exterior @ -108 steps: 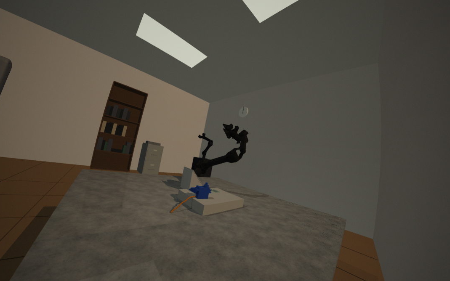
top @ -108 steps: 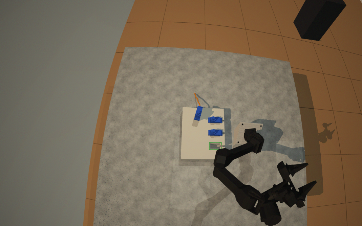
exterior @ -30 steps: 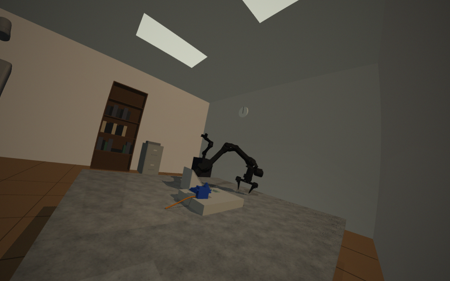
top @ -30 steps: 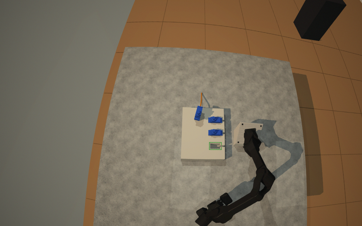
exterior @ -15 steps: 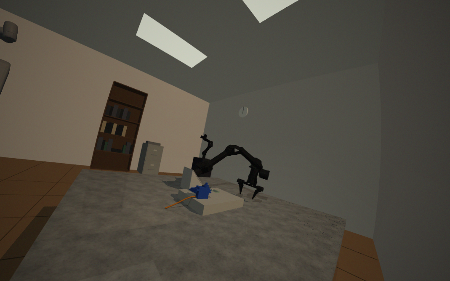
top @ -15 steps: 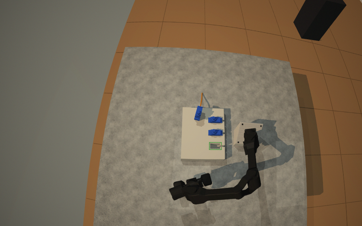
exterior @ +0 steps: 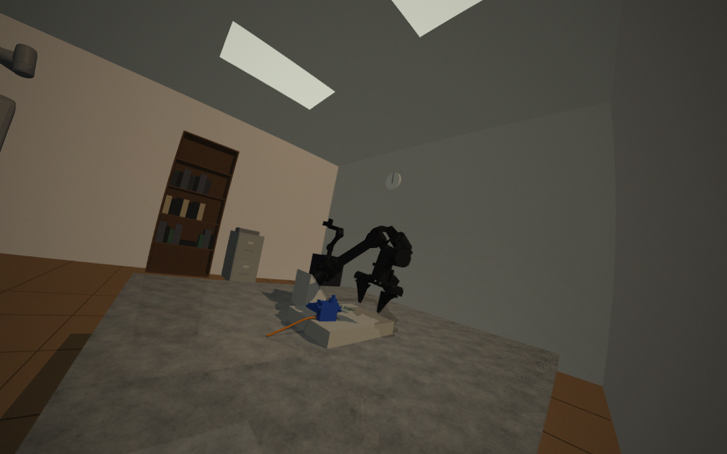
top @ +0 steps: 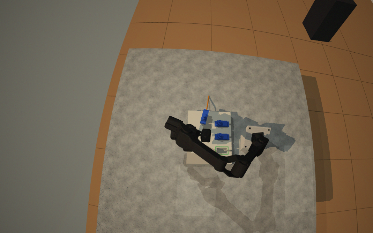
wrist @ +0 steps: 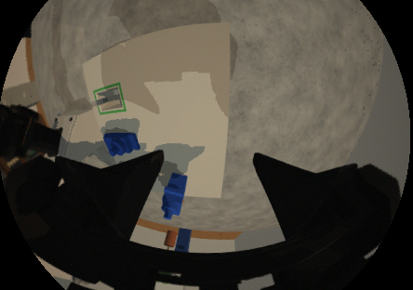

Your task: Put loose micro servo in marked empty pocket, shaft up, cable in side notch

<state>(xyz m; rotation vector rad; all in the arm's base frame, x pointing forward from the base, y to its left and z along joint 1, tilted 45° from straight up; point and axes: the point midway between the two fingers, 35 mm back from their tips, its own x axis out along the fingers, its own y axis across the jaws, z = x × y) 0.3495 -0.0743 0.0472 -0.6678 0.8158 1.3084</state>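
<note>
Loose micro servo (top: 204,116) (exterior: 328,310) (wrist: 176,195): lay unseated on the robot's deck (top: 193,116) (exterior: 358,334) (wrist: 206,119), toward 12 o'clock from the deck's middle in the top view. Blue body, set askew, long side tipped slightly toward 1 o'clock; output shaft pointed up in the exterior view. Orange cable (top: 207,102) (exterior: 292,324): ran out past the deck's 12 o'clock edge, outside the side notch.

Marked pocket (top: 221,150) (wrist: 110,98): outlined in green, stood unfilled between 4 and 5 o'clock on the deck, with side notch toward 3. Nearer seated servo (top: 221,136) (wrist: 122,143): sat at 3 o'clock on the deck, next to the pocket. Farther seated servo (top: 221,123): sat between 1 and 2 o'clock, shaft up.

Gripper (top: 189,134) (exterior: 370,307) (wrist: 209,156): spread wide, held nothing. Hung above the deck's 9 o'clock side, fingers downward, apart from the loose servo. Arm (top: 206,150) (exterior: 354,253) (wrist: 28,130): reached across the deck from its 3 o'clock side.

Pale mount (top: 248,129) (exterior: 301,288): stood just beside the deck at 3 o'clock. Mottled grey table (top: 153,86) (exterior: 241,383) (wrist: 298,96): bore deck and mount. Dark bookcase (exterior: 179,260) and grey cabinet (exterior: 248,265): stood toward 10 o'clock from the deck in the exterior view.
</note>
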